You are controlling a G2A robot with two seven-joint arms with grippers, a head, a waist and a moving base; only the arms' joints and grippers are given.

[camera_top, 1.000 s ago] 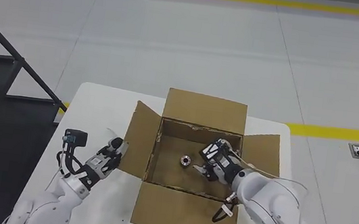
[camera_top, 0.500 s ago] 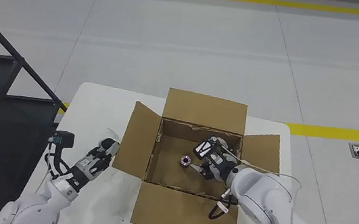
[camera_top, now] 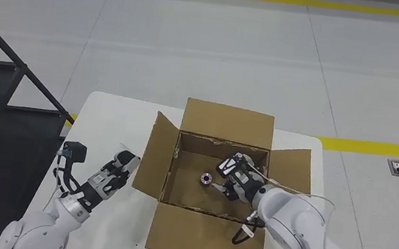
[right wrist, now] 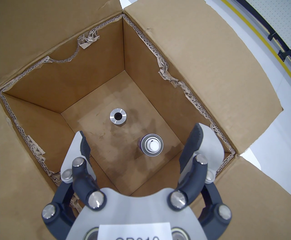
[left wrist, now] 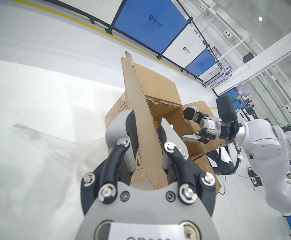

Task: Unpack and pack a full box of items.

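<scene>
At table's left side, left gripper (left wrist: 147,125) straddles the box's (camera_top: 226,120) upright side flap (left wrist: 136,91), fingers part-open, unclamped. Over the box, right gripper (right wrist: 139,130) hangs wide open, nearer; spray can (right wrist: 151,145) stands upright directly below, steel bushing (right wrist: 117,116) beyond. Box print: handling arrows.

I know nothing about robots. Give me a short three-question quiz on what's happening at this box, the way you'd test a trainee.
1. True or false: the right gripper is shut on an item.
2. How many items stand on the floor of the box? A: one. B: two. C: four.
3. Fill in the blank: the left gripper has one finger on each side of a raised box ____.

Key:
1. False; it hangs open above the box floor.
2. B; a metal ring and a can.
3. flap.
</scene>
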